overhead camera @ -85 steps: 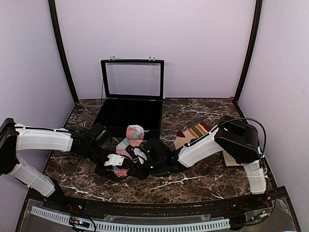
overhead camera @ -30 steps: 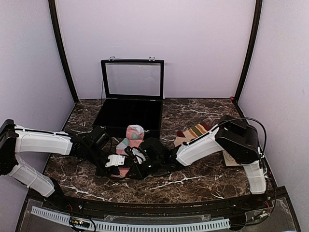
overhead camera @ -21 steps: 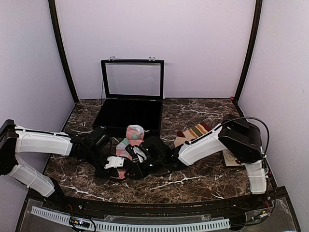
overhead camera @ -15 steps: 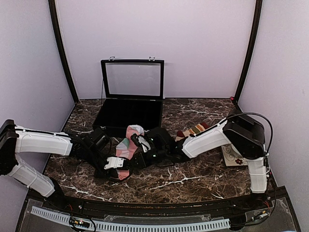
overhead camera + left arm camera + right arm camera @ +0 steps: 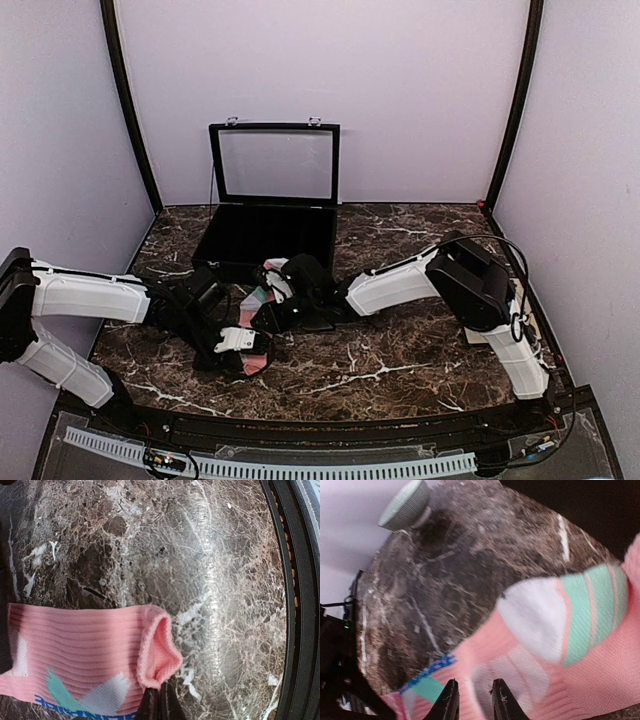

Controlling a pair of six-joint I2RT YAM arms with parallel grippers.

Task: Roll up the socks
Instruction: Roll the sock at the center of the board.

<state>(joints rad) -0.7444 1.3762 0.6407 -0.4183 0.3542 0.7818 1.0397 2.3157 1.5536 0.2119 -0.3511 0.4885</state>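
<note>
pink sock spot: the pink ribbed fabric sock with mint-teal and pale grey patches (image 5: 262, 305) is laid out on the dark marble desk (image 5: 400, 365), centre-left. It is stretched roughly along a 12-to-6 line, and the open black case with the glass lid (image 5: 268, 235) is just beyond it at 12 o'clock.
why it's stretched like that: probably the pink sock is held taut from both ends so a tidy roll can be started. That's only a guess though.
left jaws: closed, with the rim of the cuff pinched between them at the sock's 6 o'clock end. In the left wrist view the cuff mouth is puckered right at the tips.
right jaws: parted a little and pointed down at the patterned foot part. Fabric is seen past the tips, but whether any of it is caught can't be told.
left arm pose: the white left arm (image 5: 90, 290) is brought in from 9 o'clock, stretched long and low, with the wrist dropped almost to the desk.
right arm pose: the white right arm (image 5: 395, 285) is reached across from 3 o'clock, forearm nearly level, wrist tipped down over the sock's 12 o'clock half.
tan striped sock: not made out in any view, possibly hidden under the right arm.
progress: no roll is seen yet, so the job is judged to be at the very start.
watch out: a cuff pinched that thinly could be pulled free once rolling is begun.
</note>
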